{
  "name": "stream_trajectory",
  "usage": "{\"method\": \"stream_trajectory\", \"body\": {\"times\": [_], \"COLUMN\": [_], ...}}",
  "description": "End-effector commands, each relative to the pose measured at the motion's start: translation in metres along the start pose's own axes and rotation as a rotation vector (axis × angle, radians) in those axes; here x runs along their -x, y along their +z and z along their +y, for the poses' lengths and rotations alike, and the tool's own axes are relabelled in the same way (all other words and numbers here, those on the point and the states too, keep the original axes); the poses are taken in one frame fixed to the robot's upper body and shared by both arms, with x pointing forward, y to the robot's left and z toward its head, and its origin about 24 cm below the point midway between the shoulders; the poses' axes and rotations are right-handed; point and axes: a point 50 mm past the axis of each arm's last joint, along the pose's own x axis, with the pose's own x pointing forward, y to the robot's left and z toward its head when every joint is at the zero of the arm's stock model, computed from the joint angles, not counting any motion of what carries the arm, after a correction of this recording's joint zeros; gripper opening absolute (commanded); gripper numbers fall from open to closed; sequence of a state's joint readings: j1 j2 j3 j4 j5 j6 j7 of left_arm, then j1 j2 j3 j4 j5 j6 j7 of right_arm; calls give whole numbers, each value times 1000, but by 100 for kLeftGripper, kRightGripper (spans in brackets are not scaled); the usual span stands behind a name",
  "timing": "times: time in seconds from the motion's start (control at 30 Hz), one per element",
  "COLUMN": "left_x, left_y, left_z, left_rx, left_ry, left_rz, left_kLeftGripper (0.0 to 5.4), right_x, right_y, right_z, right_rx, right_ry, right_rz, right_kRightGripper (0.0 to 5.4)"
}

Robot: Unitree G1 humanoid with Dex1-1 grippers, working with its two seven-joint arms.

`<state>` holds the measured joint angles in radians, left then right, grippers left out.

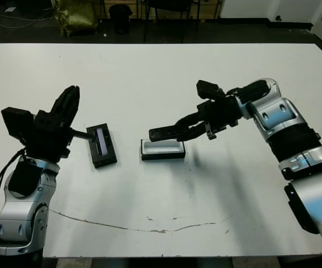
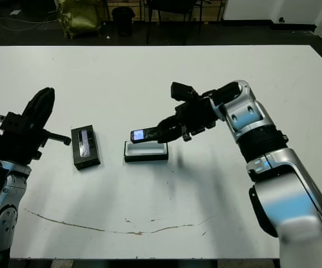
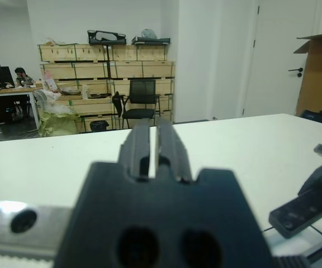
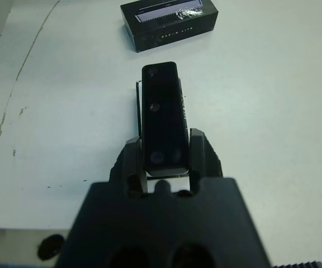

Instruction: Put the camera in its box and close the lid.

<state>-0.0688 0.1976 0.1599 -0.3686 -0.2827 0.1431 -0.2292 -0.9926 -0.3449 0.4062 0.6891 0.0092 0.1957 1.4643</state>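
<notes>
My right gripper (image 1: 190, 130) is shut on the camera (image 1: 164, 133), a slim black bar. It holds the bar by one end, roughly level, and the rest reaches out over the box (image 1: 162, 149). The box is a shallow black tray with a white lining, lying open just below. In the right wrist view the camera (image 4: 164, 117) sits clamped between the two fingers. The lid (image 1: 102, 145), black with a pale strip, lies flat to the left of the box. My left gripper (image 1: 70, 96) is raised left of the lid, fingers together, holding nothing.
A thin brown mark (image 1: 150, 229) runs across the table near its front edge. Beyond the far edge are a dark floor, a yellow-green bag (image 1: 74, 14) and chair legs. A person (image 3: 21, 75) sits at a distant desk in the left wrist view.
</notes>
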Motion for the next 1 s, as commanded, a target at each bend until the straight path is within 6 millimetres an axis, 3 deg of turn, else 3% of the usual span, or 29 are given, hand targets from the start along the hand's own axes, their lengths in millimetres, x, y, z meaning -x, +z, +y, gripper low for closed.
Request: {"method": "stream_trajectory", "body": {"times": [0.03, 1.0], "left_x": [2, 3], "left_y": [-4, -4], "left_z": [1, 0], "left_rx": [-3, -9], "left_ry": [-1, 7], "left_rz": [33, 33], "left_kLeftGripper": [0, 0], "right_x": [-1, -24], "right_y": [1, -7], "right_z": [-1, 0], "right_rx": [18, 32], "right_ry": [1, 35], "right_rz": [22, 99], "right_kRightGripper": [45, 45]}}
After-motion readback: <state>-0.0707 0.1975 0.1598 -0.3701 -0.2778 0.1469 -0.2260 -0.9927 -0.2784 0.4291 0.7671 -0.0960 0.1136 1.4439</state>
